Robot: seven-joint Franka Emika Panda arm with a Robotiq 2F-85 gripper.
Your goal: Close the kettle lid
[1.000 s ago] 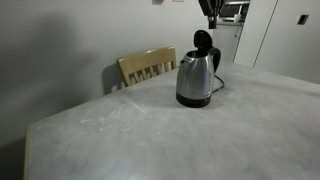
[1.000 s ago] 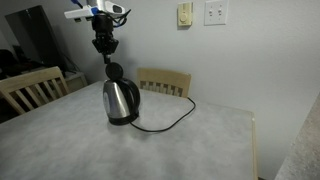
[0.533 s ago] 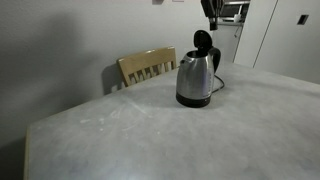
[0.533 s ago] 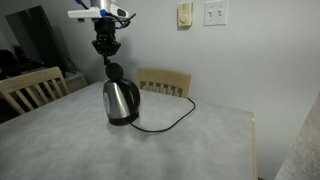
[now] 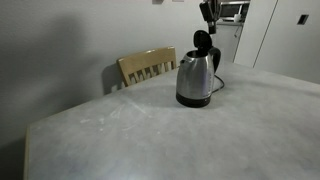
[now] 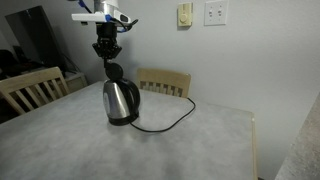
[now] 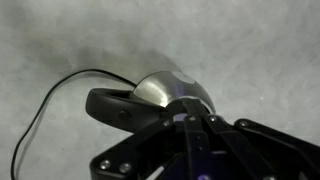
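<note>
The stainless-steel kettle stands on the grey table, also in the other exterior view. Its black lid stands open and upright over the top. My gripper hangs just above the lid's upper edge; I cannot tell if it touches it. In the wrist view the fingers are pressed together and hold nothing, with the kettle body and black handle below them.
A wooden chair stands behind the table near the kettle, and another at a side. The black power cord runs from the kettle across the table. The table edge shows at the back and the side.
My gripper has shifted slightly downward above the lid. The lid stays upright and the kettle has not moved.
</note>
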